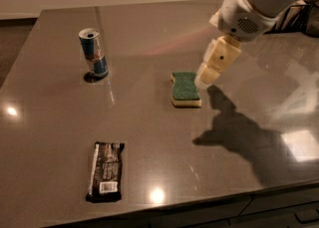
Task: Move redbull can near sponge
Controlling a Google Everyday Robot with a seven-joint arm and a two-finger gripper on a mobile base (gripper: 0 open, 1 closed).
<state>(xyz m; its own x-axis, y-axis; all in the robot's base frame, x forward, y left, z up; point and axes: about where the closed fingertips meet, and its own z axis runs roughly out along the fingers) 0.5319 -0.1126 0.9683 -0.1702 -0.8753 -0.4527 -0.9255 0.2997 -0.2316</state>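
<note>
single camera view, looking down across a glossy, dark grey-brown table.

the redbull can stands upright in the far-left part of the table. it is blue and silver with its silver top showing, and a small dark shadow lies at its base.

the sponge lies flat near the middle of the table, its green scouring face up over a pale yellow foam base. it is well apart from the can, to the can's right and a little nearer the camera.

the robot arm, white-cased, enters from the upper right corner and slopes down toward the table's middle. it ends in a cream-coloured gripper.

the gripper's tip points down and to the left. in this view it lies just beside the sponge's far right corner. whether it touches the sponge cannot be told, but the gripper is open. nothing is seen held in it, and it is well apart from the can.

the arm's shadow falls on the table to the right of the sponge and nearer the camera, running toward the right-hand edge.

a flat black snack wrapper lies near the front-left edge, lengthwise toward the camera, with a pale label patch at its near end. it is apart from both the can and the sponge.

bright ceiling-light reflections mark the front, left and right of the surface.
</note>
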